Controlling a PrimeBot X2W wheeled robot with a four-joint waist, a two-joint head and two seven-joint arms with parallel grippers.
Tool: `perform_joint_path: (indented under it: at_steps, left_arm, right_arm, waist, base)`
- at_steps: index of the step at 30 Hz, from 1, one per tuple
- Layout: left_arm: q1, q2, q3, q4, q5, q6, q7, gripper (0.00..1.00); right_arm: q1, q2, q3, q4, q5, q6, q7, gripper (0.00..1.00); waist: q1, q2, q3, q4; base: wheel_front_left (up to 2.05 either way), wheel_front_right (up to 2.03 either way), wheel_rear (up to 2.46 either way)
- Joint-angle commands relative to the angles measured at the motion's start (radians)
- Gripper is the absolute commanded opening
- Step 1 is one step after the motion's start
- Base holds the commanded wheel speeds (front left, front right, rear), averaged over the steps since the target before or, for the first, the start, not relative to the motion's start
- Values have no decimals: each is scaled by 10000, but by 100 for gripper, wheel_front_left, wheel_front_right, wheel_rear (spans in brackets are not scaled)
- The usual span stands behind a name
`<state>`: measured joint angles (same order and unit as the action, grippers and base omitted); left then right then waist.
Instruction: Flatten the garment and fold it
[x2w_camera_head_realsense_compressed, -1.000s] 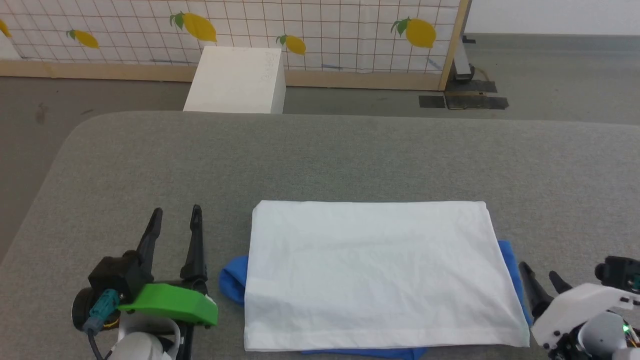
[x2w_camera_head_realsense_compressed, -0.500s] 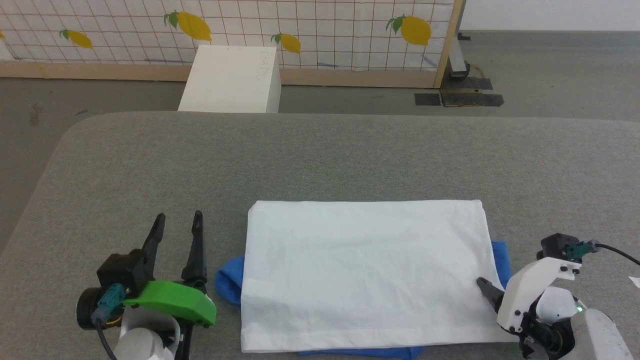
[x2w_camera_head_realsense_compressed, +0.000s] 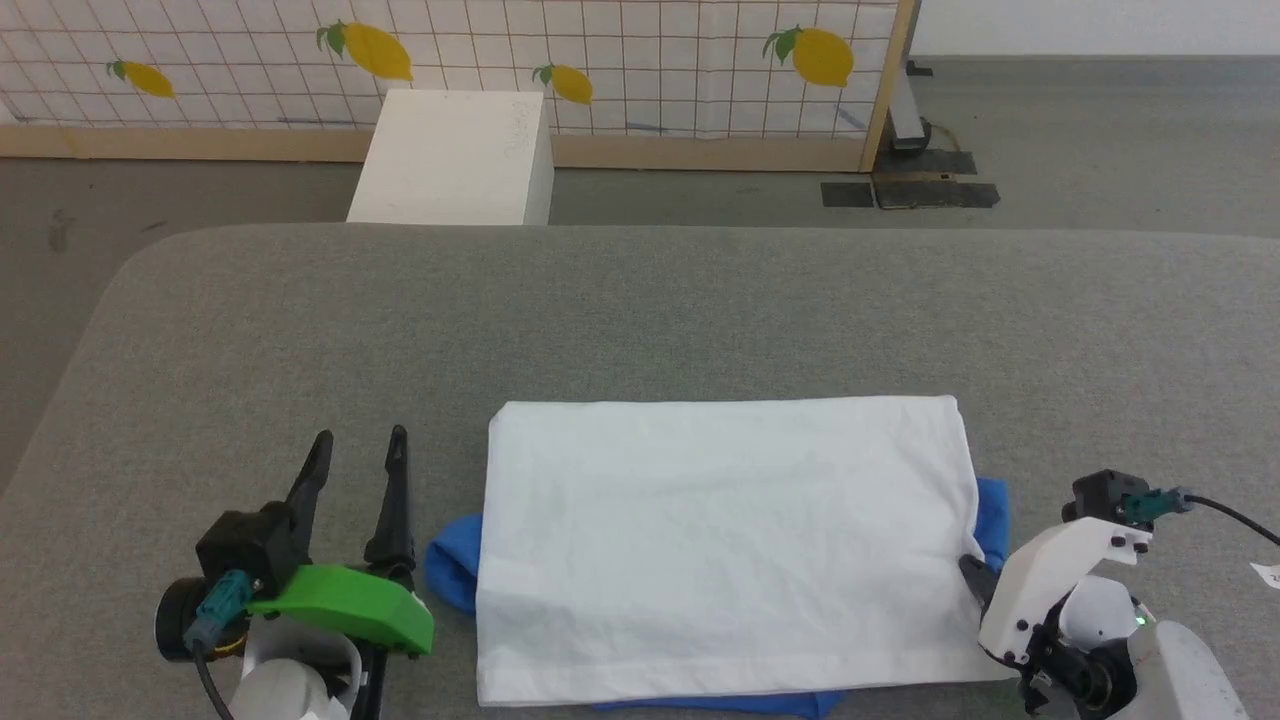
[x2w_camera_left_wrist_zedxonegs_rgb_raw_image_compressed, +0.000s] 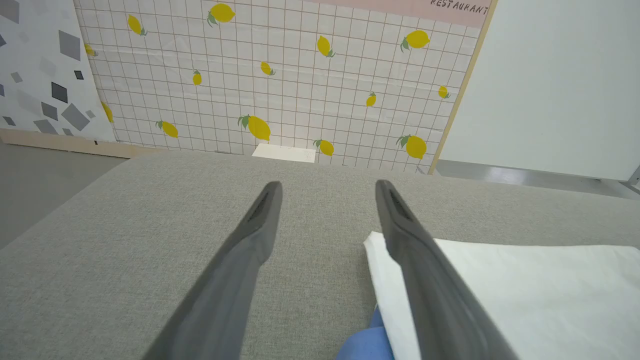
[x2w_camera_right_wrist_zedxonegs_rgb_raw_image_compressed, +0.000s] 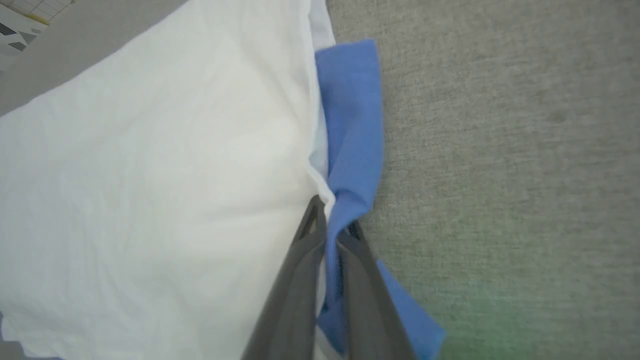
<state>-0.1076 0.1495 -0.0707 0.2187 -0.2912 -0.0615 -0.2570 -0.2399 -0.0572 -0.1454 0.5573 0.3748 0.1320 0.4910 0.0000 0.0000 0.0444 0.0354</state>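
Currently the grey table (x2w_camera_head_realsense_compressed: 640, 310) is occupied at its near middle by the garment (x2w_camera_head_realsense_compressed: 720, 540), which is laid as a flat white rectangle. Blue sleeve (x2w_camera_right_wrist_zedxonegs_rgb_raw_image_compressed: 352, 125) cloth is left poking out at both ends.

The right gripper (x2w_camera_right_wrist_zedxonegs_rgb_raw_image_compressed: 330, 220) is clamped on the garment's right edge, with white hem and blue cloth pinched together. The left gripper (x2w_camera_head_realsense_compressed: 360, 435) is spread wide and empty, just beside the left end.

Risks, judged:
- If only one side is pulled, the whole rectangle could be dragged or skewed across the table.
- The layers could be separated, so that only the blue one gets lifted.
- The pinch looks shallow, so slipping is possible.

Materials:
- Table: coarse woven cover, rounded corners.
- Garment: thin, soft, faintly wrinkled, hemmed along the near edge.
- Fingers (x2w_camera_right_wrist_zedxonegs_rgb_raw_image_compressed: 295, 290): long, dark, tapered, smooth.
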Motion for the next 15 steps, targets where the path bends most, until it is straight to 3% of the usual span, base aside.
perform_joint_path:
  at_steps: [1,8,15]
  left_arm:
    - [57,-87,58,36,64,-70,-47,100]
    - [214,-238,121,49,201,-174,-47,100]
    - [341,-274,291,20,273,-285,-47,100]
  right_arm:
    - [-24,70,-37,49,8,-13,-144,0]
    - [542,70,-1868,-1079,-1771,-13,-741,0]
    - [1290,70,-3577,-3000,-3358,-13,-431,0]
  waist:
    - [0,0,-11,-7]
    - [0,0,-77,33]
    - [0,0,-100,-54]
  base:
    - [0,0,0]
    - [0,0,0]
    - [0,0,0]
